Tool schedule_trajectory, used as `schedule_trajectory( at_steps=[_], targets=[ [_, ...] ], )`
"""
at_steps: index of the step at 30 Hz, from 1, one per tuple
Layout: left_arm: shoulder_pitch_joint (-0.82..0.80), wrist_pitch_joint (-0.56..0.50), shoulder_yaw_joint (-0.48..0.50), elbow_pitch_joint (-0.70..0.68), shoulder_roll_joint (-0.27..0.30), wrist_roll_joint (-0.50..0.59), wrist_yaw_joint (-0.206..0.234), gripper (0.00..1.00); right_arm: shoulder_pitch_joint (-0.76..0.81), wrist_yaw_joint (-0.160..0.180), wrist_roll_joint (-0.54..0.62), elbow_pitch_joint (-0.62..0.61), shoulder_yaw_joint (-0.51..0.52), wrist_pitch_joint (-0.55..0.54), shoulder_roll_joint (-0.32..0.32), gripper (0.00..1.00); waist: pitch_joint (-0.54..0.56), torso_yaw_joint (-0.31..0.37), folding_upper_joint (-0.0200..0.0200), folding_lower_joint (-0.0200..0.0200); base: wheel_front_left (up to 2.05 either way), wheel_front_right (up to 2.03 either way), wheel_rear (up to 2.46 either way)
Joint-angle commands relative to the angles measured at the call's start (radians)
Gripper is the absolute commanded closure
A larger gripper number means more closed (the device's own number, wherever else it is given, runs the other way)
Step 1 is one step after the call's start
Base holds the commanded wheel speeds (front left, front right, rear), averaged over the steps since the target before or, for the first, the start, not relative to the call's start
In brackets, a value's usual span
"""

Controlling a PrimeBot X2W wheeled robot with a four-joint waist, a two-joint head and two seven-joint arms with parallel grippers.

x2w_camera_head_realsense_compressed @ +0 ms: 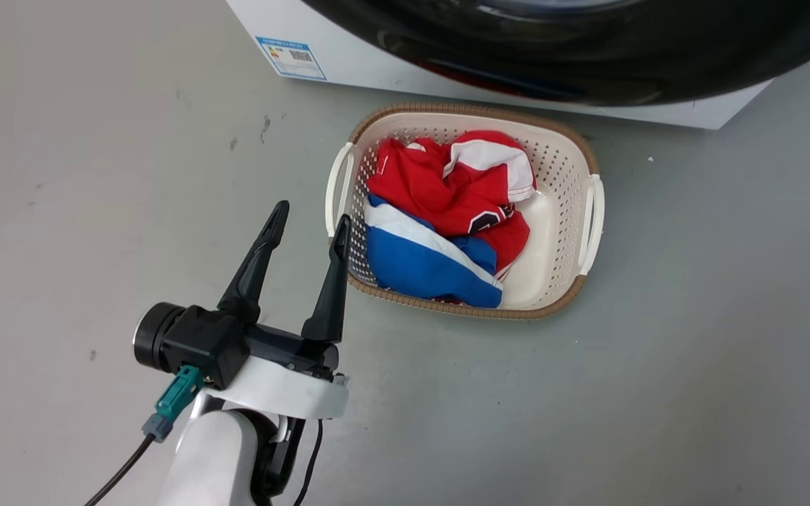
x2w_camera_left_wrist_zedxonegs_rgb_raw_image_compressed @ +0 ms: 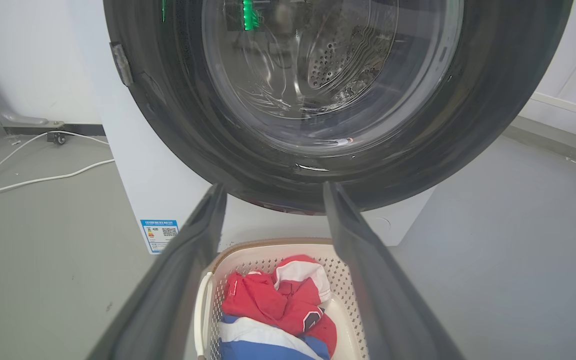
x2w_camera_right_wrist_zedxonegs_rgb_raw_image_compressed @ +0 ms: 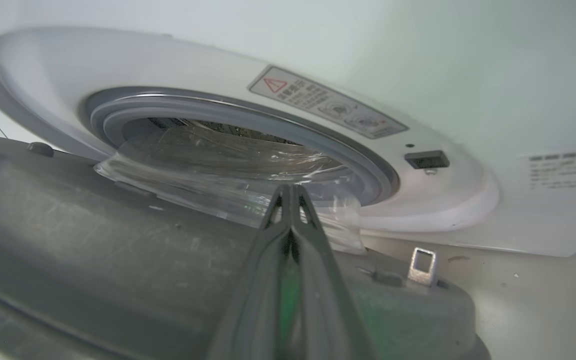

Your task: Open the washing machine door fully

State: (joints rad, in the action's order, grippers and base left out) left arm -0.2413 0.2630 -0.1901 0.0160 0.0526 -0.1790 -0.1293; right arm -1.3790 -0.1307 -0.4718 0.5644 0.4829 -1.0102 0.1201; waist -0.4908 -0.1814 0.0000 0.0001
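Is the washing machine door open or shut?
Open: the washing machine door stands away from the drum opening, its latch hook bare. Fully open, cannot tell.

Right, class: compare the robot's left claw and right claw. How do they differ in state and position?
The left claw is open, fingers spread; the right claw is shut, tips together. The left claw hangs by the basket, facing the glossy outside of the door; the right claw sits at the door's grey inside, pointing at the drum. Both are dark, long-fingered and hold nothing.

The laundry basket blocks the floor below the washing machine door. The floor on either side lies open.
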Motion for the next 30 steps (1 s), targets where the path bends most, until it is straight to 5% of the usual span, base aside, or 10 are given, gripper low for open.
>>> schedule_trajectory(
  at_steps=[1,30],
  targets=[
    [0.007,0.003,0.003,0.002,-0.002,0.001,-0.002,0.00,0.034,0.000,-0.012,-0.006,-0.007,-0.011,-0.019,1.00,0.013,0.003,0.0000,-0.0001,0.00,0.00,0.00],
    [0.227,0.003,0.063,0.028,-0.003,0.018,-0.002,0.00,0.550,0.000,-0.293,-0.177,-0.152,-0.114,-0.072,1.00,0.354,0.002,0.0000,-0.0001,0.00,0.00,0.00]
  ],
)
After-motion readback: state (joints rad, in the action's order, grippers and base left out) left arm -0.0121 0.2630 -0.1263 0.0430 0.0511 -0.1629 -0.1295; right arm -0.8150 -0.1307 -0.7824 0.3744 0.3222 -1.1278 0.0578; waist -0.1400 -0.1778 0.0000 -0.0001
